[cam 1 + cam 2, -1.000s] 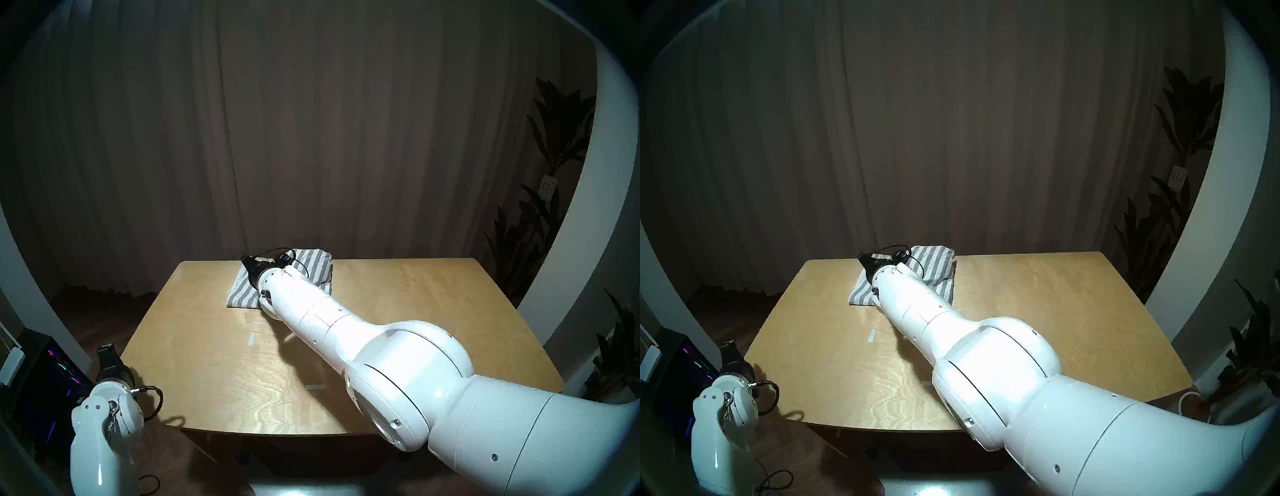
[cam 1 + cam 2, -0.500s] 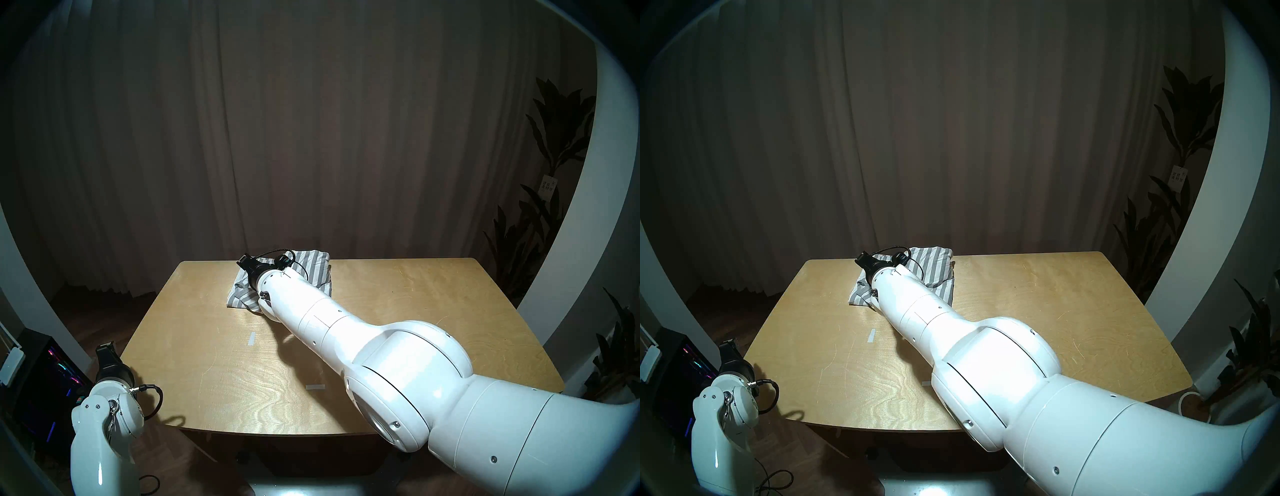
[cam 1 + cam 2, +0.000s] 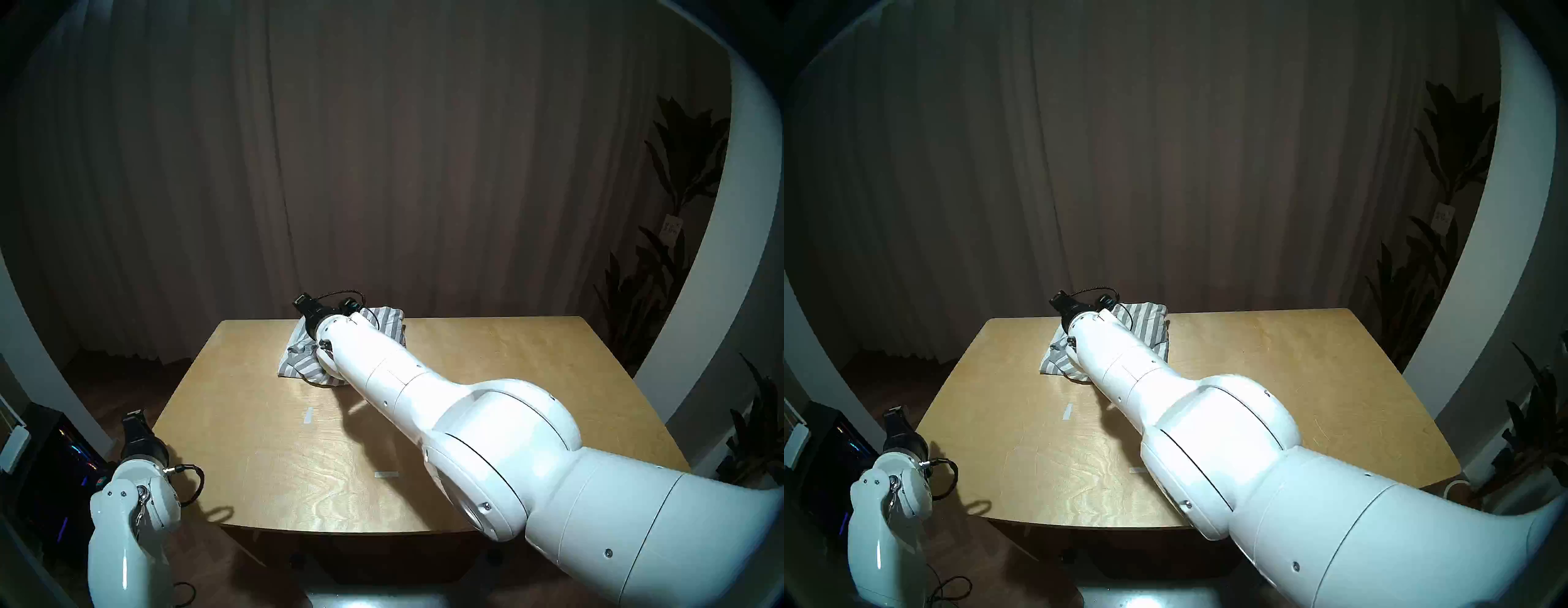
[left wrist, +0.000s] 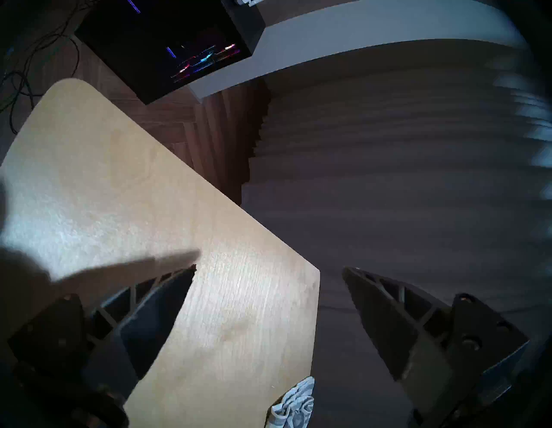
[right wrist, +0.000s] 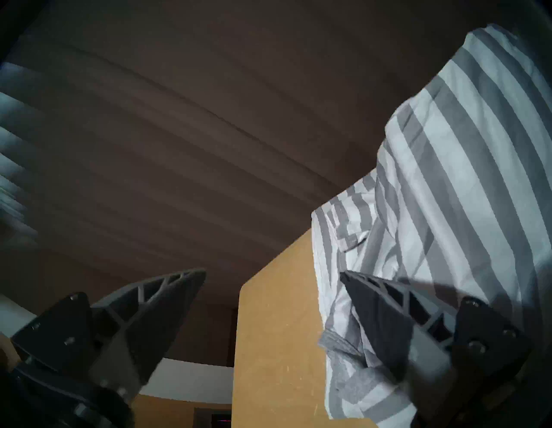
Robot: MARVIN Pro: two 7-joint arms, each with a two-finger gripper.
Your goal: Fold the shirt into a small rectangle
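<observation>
The grey and white striped shirt [image 3: 295,363] lies folded in a rumpled bundle at the far edge of the wooden table [image 3: 254,446], partly hidden behind my right forearm. Its grey neckband [image 5: 337,343] shows at the near left. My right gripper [image 3: 303,300] hovers open just above the shirt's far left corner, and nothing is between its fingers [image 5: 273,273]. One fingertip [image 5: 367,296] hangs over the stripes [image 5: 448,179]. My left gripper [image 3: 132,418] stands open and empty beside the table's near left corner [image 4: 268,269]. A bit of the shirt [image 4: 295,400] shows in the left wrist view.
Two strips of pale tape [image 3: 308,415] [image 3: 386,474] mark the tabletop. A dark computer case [image 3: 55,467] with coloured lights stands on the floor at the left. A curtain hangs behind the table, and plants [image 3: 670,254] stand at the right.
My right gripper opened, let go of the shirt and rose off it. The shirt's left part slumped and the neckband came into sight. The left arm shifted slightly right.
</observation>
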